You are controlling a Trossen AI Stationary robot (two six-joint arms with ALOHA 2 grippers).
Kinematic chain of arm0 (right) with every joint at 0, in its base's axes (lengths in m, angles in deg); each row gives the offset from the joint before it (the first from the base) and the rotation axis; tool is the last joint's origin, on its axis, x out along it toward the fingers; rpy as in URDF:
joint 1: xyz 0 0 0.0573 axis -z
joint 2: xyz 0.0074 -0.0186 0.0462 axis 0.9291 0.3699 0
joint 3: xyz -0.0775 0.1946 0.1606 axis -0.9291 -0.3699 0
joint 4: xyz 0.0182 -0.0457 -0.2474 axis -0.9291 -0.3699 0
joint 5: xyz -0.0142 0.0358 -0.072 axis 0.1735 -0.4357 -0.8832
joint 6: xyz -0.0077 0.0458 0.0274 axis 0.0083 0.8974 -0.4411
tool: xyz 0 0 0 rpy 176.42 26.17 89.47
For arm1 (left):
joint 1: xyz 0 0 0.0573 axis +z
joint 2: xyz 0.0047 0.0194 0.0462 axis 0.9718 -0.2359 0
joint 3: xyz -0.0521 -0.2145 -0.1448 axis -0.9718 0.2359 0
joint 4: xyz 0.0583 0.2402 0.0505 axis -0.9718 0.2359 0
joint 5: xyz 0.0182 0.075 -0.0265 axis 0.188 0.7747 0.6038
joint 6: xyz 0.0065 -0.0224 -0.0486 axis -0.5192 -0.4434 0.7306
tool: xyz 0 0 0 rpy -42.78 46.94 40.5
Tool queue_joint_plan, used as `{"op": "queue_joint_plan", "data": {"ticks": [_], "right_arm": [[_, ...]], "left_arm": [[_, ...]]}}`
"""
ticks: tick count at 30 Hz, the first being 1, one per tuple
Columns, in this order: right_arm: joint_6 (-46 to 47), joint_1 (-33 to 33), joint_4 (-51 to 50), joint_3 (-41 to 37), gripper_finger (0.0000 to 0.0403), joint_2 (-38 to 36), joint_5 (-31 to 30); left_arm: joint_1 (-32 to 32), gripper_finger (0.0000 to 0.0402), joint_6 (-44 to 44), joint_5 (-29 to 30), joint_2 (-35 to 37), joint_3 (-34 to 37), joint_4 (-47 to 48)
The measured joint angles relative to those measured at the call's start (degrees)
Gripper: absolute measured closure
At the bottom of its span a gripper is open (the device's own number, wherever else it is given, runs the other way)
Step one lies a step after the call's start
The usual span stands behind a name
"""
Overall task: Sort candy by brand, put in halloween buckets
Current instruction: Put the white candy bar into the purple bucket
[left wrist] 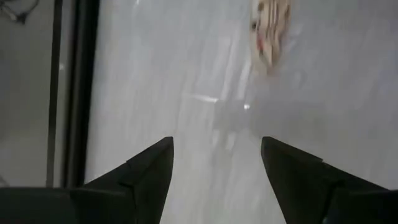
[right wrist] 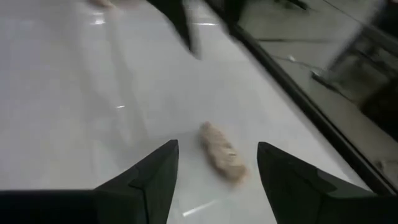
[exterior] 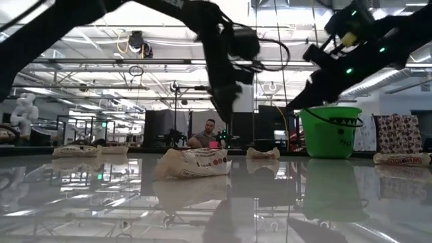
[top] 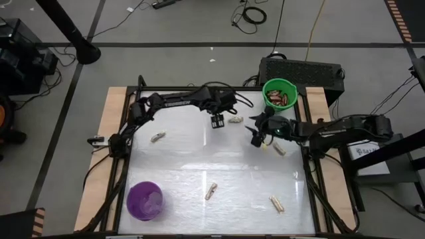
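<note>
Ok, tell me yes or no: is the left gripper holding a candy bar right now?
No. The left gripper is open with nothing between its fingers; the nearest pale candy bar lies ahead on the table.

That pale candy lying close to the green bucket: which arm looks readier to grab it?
The right gripper: its open fingers frame the pale candy just ahead. The left gripper hovers farther off.

The bench (top: 199, 172) top is glossy white with pale wood edges. One bucket (top: 279, 93) is bright green, holding red-brown candy (top: 281, 99); the other bucket (top: 145, 200) is purple. Loose bars (top: 210, 191) are cream with red print. Both arms are black.
</note>
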Motion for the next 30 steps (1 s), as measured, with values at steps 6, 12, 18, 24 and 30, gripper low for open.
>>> {"op": "queue_joint_plan", "data": {"ticks": [6,12,18,24,30], "right_arm": [[4.55,9.10,6.46,1.82,0.0193,8.30,3.38],[6.46,14.34,5.29,6.95,0.0193,20.47,7.37],[8.73,16.47,2.65,12.83,0.0193,29.09,7.40],[10.09,16.56,-2.42,15.77,0.0197,33.35,8.57],[11.25,16.60,-6.24,15.96,0.0264,33.04,13.99]], "left_arm": [[2.59,0.0151,6.03,0.31,9.21,4.15,8.83],[3.27,0.0151,10.26,-0.08,23.25,19.76,-1.80],[2.33,0.0151,9.94,-8.10,34.56,39.11,-21.59],[2.41,0.0151,11.81,-14.07,38.93,52.08,-34.49],[1.96,0.0151,12.03,-16.74,39.12,58.24,-41.60]]}}
